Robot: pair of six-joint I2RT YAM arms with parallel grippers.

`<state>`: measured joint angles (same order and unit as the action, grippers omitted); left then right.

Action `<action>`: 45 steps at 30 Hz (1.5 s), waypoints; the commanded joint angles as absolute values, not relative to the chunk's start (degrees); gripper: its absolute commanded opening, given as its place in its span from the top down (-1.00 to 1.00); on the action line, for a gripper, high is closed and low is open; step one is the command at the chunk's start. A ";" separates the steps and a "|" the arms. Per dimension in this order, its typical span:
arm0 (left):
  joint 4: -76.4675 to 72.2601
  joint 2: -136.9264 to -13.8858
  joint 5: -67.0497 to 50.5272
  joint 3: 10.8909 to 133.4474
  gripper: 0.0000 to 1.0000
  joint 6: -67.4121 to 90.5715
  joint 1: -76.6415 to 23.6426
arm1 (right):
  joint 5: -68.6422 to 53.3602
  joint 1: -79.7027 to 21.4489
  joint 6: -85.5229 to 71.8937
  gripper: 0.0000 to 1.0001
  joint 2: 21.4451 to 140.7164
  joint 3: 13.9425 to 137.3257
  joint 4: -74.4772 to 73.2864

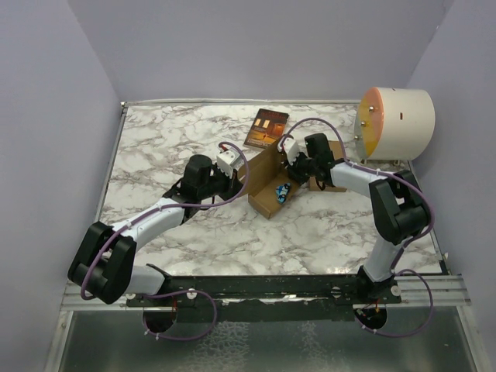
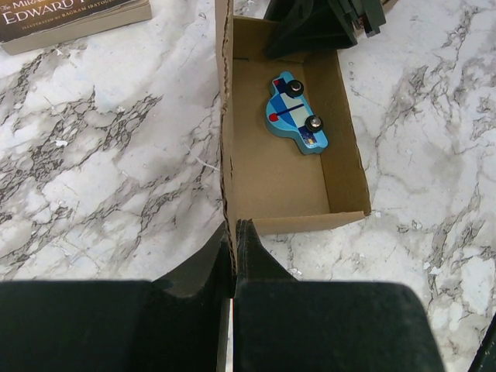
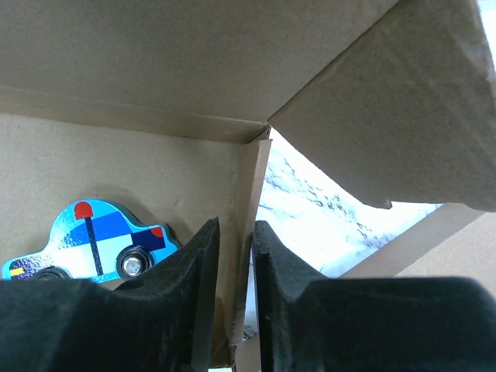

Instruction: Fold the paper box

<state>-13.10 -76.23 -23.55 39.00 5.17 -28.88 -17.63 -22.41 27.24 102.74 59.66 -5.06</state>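
The paper box stands as an open brown tray on the marble table, with a blue toy car lying on its floor. My left gripper is shut on the near end of the box's tall left wall, pinching the cardboard edge between its fingers. My right gripper straddles the far end wall of the box with its jaws a little apart, a gap showing on the car's side. The car lies just left of it. A loose flap hangs above.
A dark book lies behind the box at the back of the table. A white drum with an orange face stands at the back right corner. Lilac walls enclose the table on three sides.
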 commanded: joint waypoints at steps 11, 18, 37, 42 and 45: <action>-11.73 -75.55 -23.54 41.28 1.00 3.14 -28.75 | -20.29 -21.67 26.69 0.13 96.30 58.91 -6.95; -11.32 -75.62 -23.40 41.56 1.00 2.66 -28.58 | -24.87 -18.73 28.08 0.04 95.49 58.81 -8.54; -13.30 -79.19 -27.01 43.15 1.00 3.25 -28.56 | -7.37 -22.30 27.92 0.98 106.17 58.29 -1.61; -13.08 -79.06 -26.71 43.15 1.00 2.89 -28.52 | -11.42 -22.32 27.91 0.94 104.96 58.94 -3.93; -12.67 -78.78 -26.22 43.00 1.00 2.70 -28.46 | -13.60 -22.32 27.57 0.56 102.87 59.10 -4.49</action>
<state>-11.90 -78.91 -25.06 41.67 3.07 -28.62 -12.08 -22.04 26.76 105.21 59.33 -3.88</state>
